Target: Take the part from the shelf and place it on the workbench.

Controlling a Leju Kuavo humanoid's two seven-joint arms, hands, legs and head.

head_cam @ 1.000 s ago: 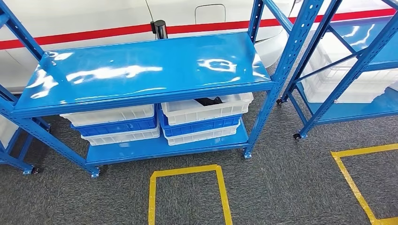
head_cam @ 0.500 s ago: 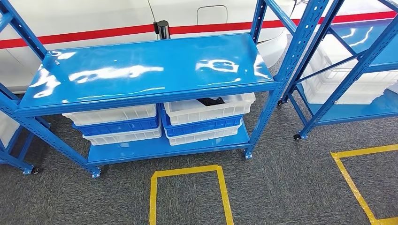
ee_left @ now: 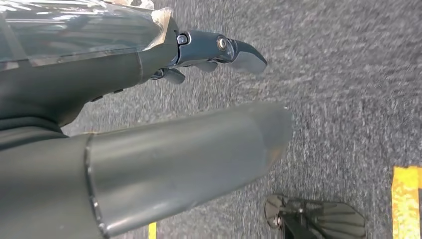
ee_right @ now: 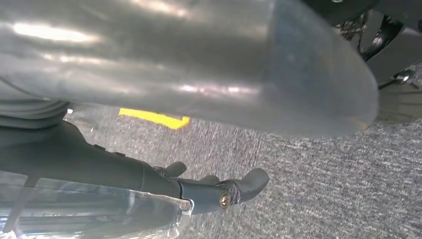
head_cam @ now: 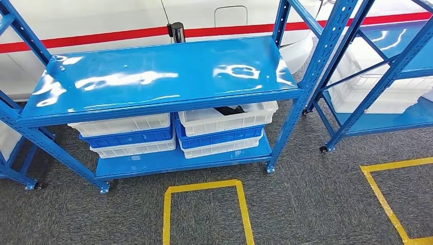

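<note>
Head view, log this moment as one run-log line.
phase: facing blue shelf | black part: in upper right white bin | left hand: empty | right hand: empty

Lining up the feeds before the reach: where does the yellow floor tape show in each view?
Head view: the yellow floor tape outlines a box in front of the blue shelf.
Left wrist view: a strip lies past the thumb of the left hand.
Right wrist view: a strip shows between thumb and fingers of the right hand.
Shared landmark: the grey carpet.
</note>
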